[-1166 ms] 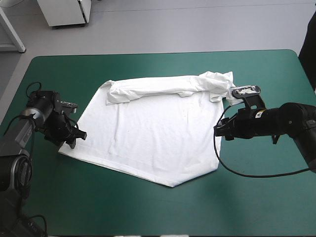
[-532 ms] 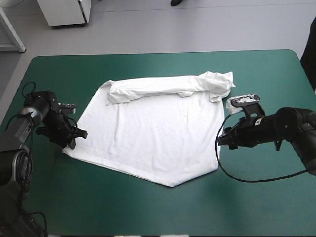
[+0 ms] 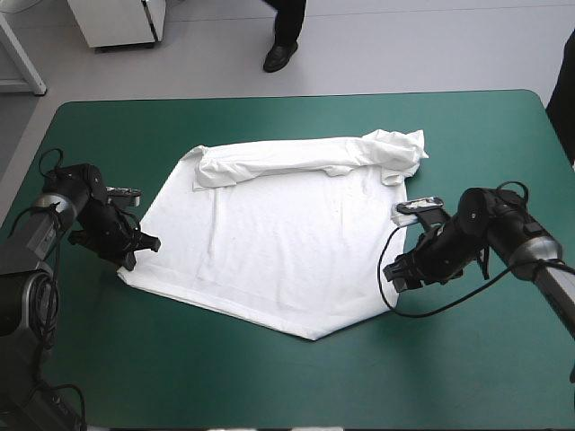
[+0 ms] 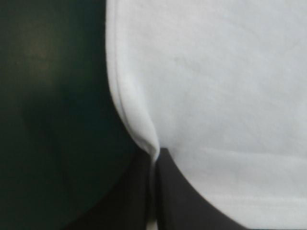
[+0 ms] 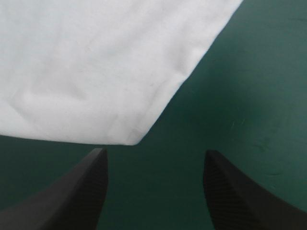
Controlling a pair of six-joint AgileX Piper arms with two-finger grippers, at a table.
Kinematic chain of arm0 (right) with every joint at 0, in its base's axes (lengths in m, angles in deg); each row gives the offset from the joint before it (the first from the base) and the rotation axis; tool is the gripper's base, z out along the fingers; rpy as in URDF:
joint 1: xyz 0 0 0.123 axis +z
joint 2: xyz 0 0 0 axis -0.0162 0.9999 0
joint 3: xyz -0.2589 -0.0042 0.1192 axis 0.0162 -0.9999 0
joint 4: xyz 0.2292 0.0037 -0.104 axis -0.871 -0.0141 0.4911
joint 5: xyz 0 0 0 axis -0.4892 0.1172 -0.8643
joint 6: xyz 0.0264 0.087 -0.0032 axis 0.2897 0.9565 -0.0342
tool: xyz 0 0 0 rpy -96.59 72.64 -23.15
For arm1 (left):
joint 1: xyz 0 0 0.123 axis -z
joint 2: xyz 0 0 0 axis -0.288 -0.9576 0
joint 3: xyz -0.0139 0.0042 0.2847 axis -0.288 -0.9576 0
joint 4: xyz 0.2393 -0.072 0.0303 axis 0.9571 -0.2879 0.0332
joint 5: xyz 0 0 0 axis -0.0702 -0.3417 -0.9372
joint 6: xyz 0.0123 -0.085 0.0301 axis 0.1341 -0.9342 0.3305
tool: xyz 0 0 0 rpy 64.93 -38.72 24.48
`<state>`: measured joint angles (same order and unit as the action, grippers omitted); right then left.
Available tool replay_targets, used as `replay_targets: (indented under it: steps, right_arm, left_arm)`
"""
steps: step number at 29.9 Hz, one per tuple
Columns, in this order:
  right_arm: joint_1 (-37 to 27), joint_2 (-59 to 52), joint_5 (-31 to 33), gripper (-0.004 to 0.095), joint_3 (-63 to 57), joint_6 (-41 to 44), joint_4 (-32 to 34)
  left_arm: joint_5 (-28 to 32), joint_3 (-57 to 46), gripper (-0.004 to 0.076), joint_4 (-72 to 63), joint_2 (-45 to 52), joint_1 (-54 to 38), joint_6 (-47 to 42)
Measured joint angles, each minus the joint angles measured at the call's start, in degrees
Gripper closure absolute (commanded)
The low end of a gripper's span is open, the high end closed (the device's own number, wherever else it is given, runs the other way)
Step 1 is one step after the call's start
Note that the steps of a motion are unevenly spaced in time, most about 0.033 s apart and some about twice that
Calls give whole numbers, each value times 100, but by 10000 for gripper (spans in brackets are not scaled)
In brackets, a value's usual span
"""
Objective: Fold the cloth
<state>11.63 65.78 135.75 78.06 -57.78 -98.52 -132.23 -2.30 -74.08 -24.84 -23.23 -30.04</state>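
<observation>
The white T-shirt [image 3: 287, 242] lies spread flat on the teal-green cover, its far part folded over into a rumpled band with a bunched sleeve [image 3: 400, 148] at the far right. At the shirt's left corner my left gripper [image 3: 135, 254] is low on the table. In the left wrist view the left gripper [image 4: 153, 165] is shut, pinching a ridge of the T-shirt [image 4: 216, 72]. My right gripper [image 3: 391, 272] sits at the shirt's right edge, near its near-right corner. There the right gripper [image 5: 154, 153] stands open, a corner of the T-shirt [image 5: 96, 62] just ahead of its fingertips, untouched.
Teal-green cover [image 3: 467, 359] shows on all sides of the shirt, widest toward the near edge and the right side. The left arm lies close to the table's left edge.
The left gripper has shut on the shirt's left corner. The right arm has slid along the shirt's right edge toward the near-right corner, away from the bunched sleeve, staying open.
</observation>
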Motion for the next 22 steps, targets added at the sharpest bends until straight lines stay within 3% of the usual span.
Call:
replay_targets:
  steps: [7,15,18,22]
  right_arm:
    - [790,387,-41,354,23,36,523]
    - [858,951,-225,356,30,73,537]
    - [858,1121,-236,420,81,73,541]
    - [853,1229,-230,626,160,-17,504]
  left_arm:
    - [-6,2,746,-166,0,-19,136]
    - [5,2,746,-455,-11,-23,317]
    - [23,2,746,-529,-11,-23,344]
    - [52,2,746,-592,-12,-23,344]
